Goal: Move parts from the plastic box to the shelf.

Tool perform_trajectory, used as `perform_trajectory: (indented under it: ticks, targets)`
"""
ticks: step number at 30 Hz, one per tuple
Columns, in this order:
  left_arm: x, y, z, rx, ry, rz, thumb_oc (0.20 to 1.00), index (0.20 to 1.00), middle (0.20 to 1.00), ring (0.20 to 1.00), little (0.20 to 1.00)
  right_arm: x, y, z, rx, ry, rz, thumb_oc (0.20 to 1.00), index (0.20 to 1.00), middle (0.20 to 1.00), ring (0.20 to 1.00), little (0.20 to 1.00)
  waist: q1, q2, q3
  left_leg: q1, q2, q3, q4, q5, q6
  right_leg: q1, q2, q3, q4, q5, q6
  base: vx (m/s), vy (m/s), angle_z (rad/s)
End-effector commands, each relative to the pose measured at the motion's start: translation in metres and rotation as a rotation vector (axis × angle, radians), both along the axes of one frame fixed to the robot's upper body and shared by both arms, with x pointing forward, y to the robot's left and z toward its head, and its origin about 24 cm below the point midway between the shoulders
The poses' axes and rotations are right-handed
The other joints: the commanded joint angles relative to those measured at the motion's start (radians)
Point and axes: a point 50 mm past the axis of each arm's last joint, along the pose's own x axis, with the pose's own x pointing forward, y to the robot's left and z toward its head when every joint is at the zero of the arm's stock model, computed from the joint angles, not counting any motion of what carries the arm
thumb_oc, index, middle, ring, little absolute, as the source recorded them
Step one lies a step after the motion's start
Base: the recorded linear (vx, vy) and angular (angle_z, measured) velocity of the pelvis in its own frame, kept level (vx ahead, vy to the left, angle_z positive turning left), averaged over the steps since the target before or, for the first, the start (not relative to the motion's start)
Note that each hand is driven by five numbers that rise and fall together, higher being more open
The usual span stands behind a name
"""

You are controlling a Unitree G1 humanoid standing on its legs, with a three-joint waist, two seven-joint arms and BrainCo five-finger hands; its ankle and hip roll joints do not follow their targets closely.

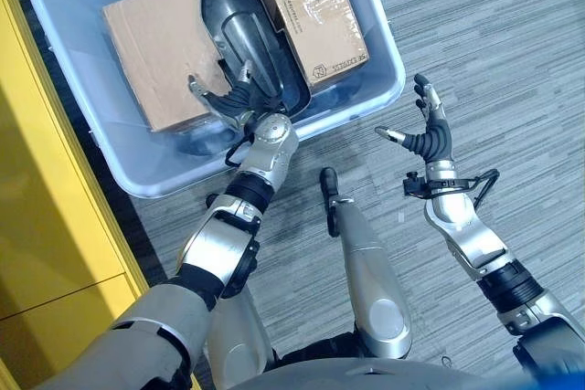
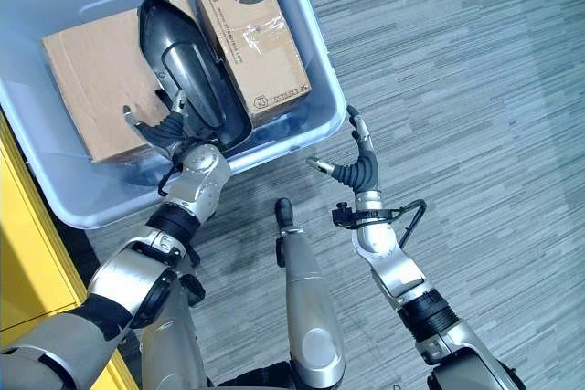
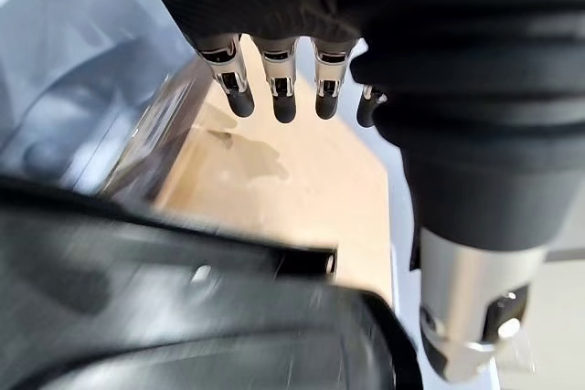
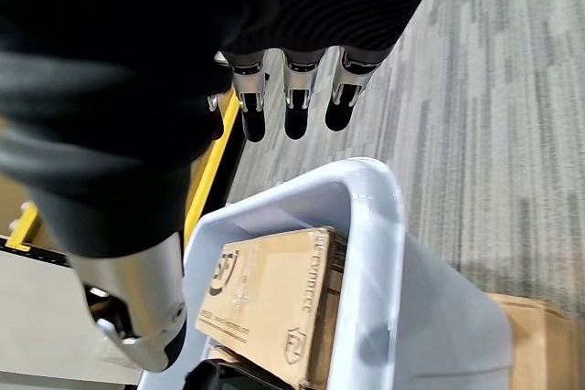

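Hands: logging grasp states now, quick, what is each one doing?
Left hand: open, fingers spread over the black part in the plastic box.
Right hand: open, holding nothing, above the carpet.

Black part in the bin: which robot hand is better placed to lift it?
Left. The left robot hand is open over the black part; the right robot hand is open above carpet outside the plastic box.

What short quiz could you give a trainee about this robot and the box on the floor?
1. True or false: the right robot hand is inside the plastic box.
2. Which robot hand is over the black part? A) left B) right
3. Fill in: two ___ boxes lie in the plastic box.

Key: 1 false, it is open above the carpet. 2 A, the left robot hand. 3 cardboard.
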Motion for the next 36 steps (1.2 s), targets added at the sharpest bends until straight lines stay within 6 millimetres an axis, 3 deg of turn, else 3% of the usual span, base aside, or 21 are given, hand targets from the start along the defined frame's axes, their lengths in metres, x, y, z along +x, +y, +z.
perform_trajectory:
  ticks: [1,7,11,14,19,24,29,33,36]
  targets:
    - [0.005,0.001,0.013,0.004,-0.009,0.030,1.000,1.000,1.000,1.000,1.000,-0.002,0.005,0.015,0.085,-0.073,0.015,1.000,1.000,1.000,1.000,1.000,-0.003,-0.063,-0.024,-0.083,0.031,-0.048,0.224,-0.133,-0.029,0.030,0.021,-0.047,-0.113,0.093,0.007,0.01,-0.018,0.05]
    - [0.006,0.018,0.009,-0.019,0.023,0.111,1.000,1.000,1.000,1.000,1.000,0.001,0.007,0.015,0.088,-0.057,0.014,1.000,1.000,1.000,1.000,1.000,-0.002,-0.066,-0.024,-0.100,0.032,-0.054,0.244,-0.141,-0.031,0.016,0.021,-0.047,-0.098,0.088,0.005,0.01,-0.006,0.01]
    - [0.013,0.019,-0.001,-0.025,0.098,-0.019,1.000,1.000,1.000,1.000,1.000,0.001,0.009,0.014,0.062,-0.070,0.006,1.000,1.000,1.000,1.000,1.000,-0.003,-0.068,-0.024,-0.122,0.032,-0.054,0.255,-0.144,-0.028,-0.007,0.021,-0.048,-0.083,0.085,0.005,0.00,-0.008,0.00]
    - [0.020,0.010,-0.012,0.041,0.221,-0.214,1.000,1.000,1.000,1.000,1.000,0.003,0.012,0.019,0.004,-0.079,0.038,1.000,1.000,1.000,1.000,1.000,-0.009,-0.069,-0.024,-0.136,0.030,-0.050,0.266,-0.149,-0.024,-0.024,0.022,-0.046,-0.078,0.088,0.007,0.00,0.000,0.00]
    - [0.020,0.007,-0.022,0.100,0.304,-0.247,1.000,1.000,1.000,1.000,1.000,0.005,0.013,0.025,-0.055,-0.081,0.044,1.000,1.000,1.000,1.000,1.000,-0.016,-0.073,-0.024,-0.158,0.030,-0.042,0.285,-0.155,-0.023,-0.047,0.024,-0.040,-0.066,0.089,0.004,0.00,0.003,-0.02]
    - [0.023,0.019,-0.017,0.206,0.307,-0.238,1.000,1.000,1.000,1.000,1.000,0.005,0.005,0.023,-0.002,-0.064,0.027,1.000,1.000,1.000,1.000,1.000,-0.027,-0.087,-0.024,-0.184,0.037,-0.043,0.312,-0.168,-0.022,-0.070,0.034,-0.035,-0.050,0.086,0.001,0.00,-0.019,-0.03]
    - [0.022,0.011,-0.017,0.351,0.291,-0.250,1.000,1.000,1.000,1.000,1.000,0.000,0.004,0.016,0.001,-0.057,0.037,1.000,1.000,1.000,1.000,1.000,-0.035,-0.088,-0.024,-0.185,0.037,-0.033,0.316,-0.174,-0.017,-0.077,0.037,-0.029,-0.052,0.091,0.002,0.00,-0.002,-0.01]
    - [0.022,0.007,-0.018,0.326,0.301,-0.273,1.000,1.000,1.000,1.000,1.000,0.000,0.004,0.014,-0.004,-0.055,0.037,1.000,1.000,1.000,1.000,1.000,-0.038,-0.084,-0.024,-0.185,0.035,-0.030,0.317,-0.175,-0.017,-0.079,0.036,-0.025,-0.053,0.093,0.002,0.00,0.004,-0.04]
    - [0.023,0.005,-0.012,0.405,0.285,-0.291,1.000,1.000,1.000,1.000,1.000,-0.001,0.004,0.013,-0.004,-0.053,0.032,1.000,1.000,1.000,1.000,1.000,-0.040,-0.082,-0.024,-0.187,0.036,-0.026,0.318,-0.176,-0.016,-0.084,0.034,-0.025,-0.054,0.095,0.002,0.00,0.000,-0.01]
